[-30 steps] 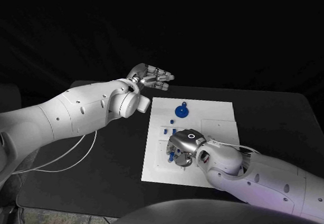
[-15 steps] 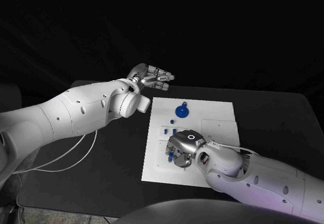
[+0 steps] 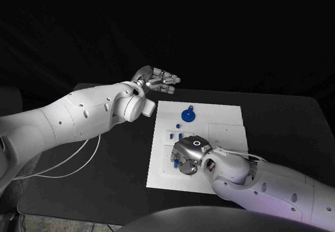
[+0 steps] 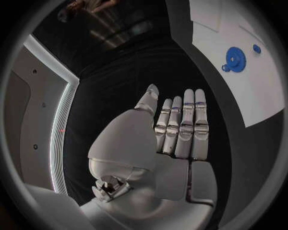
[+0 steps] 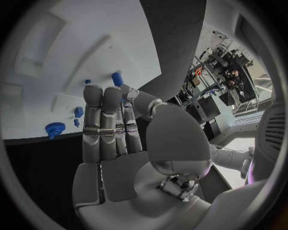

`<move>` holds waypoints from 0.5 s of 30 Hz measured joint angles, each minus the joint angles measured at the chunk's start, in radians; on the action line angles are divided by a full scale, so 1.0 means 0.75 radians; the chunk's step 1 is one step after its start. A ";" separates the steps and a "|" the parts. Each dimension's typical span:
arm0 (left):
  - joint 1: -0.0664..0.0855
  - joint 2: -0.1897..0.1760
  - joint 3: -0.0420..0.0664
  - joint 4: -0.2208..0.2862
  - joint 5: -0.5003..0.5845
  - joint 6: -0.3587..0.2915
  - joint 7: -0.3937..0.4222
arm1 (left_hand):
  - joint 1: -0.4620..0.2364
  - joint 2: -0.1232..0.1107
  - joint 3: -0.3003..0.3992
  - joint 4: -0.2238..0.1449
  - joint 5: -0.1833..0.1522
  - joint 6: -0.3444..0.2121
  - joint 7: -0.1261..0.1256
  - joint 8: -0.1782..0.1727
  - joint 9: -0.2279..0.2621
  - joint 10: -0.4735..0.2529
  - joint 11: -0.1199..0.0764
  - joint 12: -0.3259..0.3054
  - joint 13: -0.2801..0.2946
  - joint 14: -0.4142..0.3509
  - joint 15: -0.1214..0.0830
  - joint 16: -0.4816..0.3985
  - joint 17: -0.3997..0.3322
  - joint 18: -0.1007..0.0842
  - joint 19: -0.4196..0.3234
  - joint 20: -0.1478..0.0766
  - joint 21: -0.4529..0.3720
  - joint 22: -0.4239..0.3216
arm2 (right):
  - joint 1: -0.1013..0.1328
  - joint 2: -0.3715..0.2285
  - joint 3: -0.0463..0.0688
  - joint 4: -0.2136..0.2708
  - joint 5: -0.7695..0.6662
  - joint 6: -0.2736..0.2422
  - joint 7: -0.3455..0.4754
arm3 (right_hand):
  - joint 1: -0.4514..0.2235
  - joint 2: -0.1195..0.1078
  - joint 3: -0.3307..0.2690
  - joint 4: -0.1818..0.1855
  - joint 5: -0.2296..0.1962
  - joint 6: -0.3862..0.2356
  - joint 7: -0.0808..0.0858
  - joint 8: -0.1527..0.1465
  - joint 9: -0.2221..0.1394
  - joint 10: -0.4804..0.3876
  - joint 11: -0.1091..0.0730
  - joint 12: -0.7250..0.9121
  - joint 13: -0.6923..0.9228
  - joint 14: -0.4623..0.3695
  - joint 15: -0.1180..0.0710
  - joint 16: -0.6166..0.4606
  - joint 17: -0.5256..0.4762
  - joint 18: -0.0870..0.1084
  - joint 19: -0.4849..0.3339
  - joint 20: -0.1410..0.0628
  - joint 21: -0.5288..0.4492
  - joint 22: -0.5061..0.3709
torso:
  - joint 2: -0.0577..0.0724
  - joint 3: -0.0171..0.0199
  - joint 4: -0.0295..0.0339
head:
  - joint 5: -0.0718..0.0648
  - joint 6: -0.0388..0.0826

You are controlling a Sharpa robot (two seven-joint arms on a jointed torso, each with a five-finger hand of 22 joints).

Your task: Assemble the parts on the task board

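While the left hand (image 3: 155, 78) hovers open and empty off the far left corner of the white board (image 3: 219, 117), the right hand (image 3: 188, 154) rests over the board's near left part; whether it grips a small blue piece (image 5: 117, 78) I cannot tell. A blue gear (image 3: 187, 115) lies toward the far edge.

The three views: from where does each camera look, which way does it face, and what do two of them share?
Head view: from the robot's head, down at the black table; both white arms, left hand, right hand.
Left wrist view: behind the left hand, facing the table and the board's edge.
Right wrist view: behind the right hand, facing the white task board.
Shared: the large blue gear appears in all three.
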 measured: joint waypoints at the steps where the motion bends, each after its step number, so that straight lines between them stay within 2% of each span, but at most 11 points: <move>1: 0.000 0.000 0.000 0.000 0.000 0.000 0.000 | 0.000 0.000 0.000 0.000 0.000 0.000 0.000 0.000 0.000 0.000 0.000 0.000 0.000 0.000 0.000 0.000 0.000 0.000 0.000 0.000 0.000 0.000 | 0.000 0.001 -0.001 -0.001 0.000 0.000 0.000 | 0.000 0.000 0.000 0.000 0.000 0.000 0.000 0.000 0.000 0.000 0.000 0.000 0.000 0.000 0.000 -0.001 0.000 0.000 0.000 0.000 0.000 0.000 | 0.000 0.0000 0.0000 | 0.000 0.000; 10: 0.000 0.000 0.000 0.000 0.000 0.001 -0.001 | 0.000 0.000 0.000 0.000 0.000 0.000 0.000 0.000 0.000 0.000 0.000 0.000 0.000 0.000 0.000 0.000 0.000 0.000 0.000 0.000 0.000 0.000 | 0.000 0.002 -0.012 -0.010 0.000 -0.003 0.001 | 0.002 0.002 -0.002 -0.002 -0.001 0.000 0.000 0.001 -0.001 0.015 -0.005 0.000 0.000 0.000 0.000 -0.002 0.000 0.001 0.000 0.000 0.000 0.000 | 0.000 0.0003 0.0004 | 0.001 0.000; 11: 0.000 0.000 0.000 0.000 0.000 0.001 -0.001 | 0.000 0.000 0.000 0.000 0.000 0.000 0.000 0.000 0.000 0.000 0.000 0.000 0.000 0.000 0.000 0.000 0.000 0.000 0.000 0.000 0.000 0.000 | -0.001 0.003 -0.013 -0.011 -0.001 -0.003 0.001 | 0.002 0.002 -0.002 -0.002 -0.001 0.000 0.000 0.001 -0.001 0.026 -0.016 0.000 0.000 0.001 0.000 -0.003 0.000 0.002 0.000 0.000 0.001 0.000 | 0.000 0.0003 0.0004 | 0.001 0.000; 12: 0.000 0.000 0.000 0.000 0.000 0.001 -0.001 | 0.000 0.000 0.000 0.000 0.000 0.000 0.000 0.000 0.000 0.000 0.000 0.000 0.000 0.000 0.000 0.000 0.000 0.000 0.000 0.000 0.000 0.000 | -0.002 0.002 -0.015 -0.014 -0.001 -0.002 0.001 | 0.014 0.014 -0.003 -0.003 -0.001 0.003 0.002 0.010 0.002 0.068 -0.040 -0.002 -0.002 0.002 0.001 -0.002 0.000 0.014 -0.001 0.001 0.001 0.000 | 0.000 0.0003 0.0004 | 0.002 0.000; 15: 0.000 0.000 0.000 -0.001 0.000 0.001 -0.002 | 0.000 0.000 0.000 0.000 0.000 0.000 0.000 0.000 0.000 0.000 0.000 0.000 0.000 0.000 0.000 0.000 0.000 0.000 0.000 0.000 0.000 0.000 | -0.011 0.000 -0.022 -0.022 -0.002 0.004 -0.003 | 0.018 0.018 -0.003 -0.003 0.004 0.008 0.007 0.010 0.003 0.074 -0.045 -0.003 -0.003 0.002 0.002 -0.002 -0.001 0.016 -0.001 0.001 0.000 0.005 | 0.000 0.0003 0.0000 | 0.002 0.000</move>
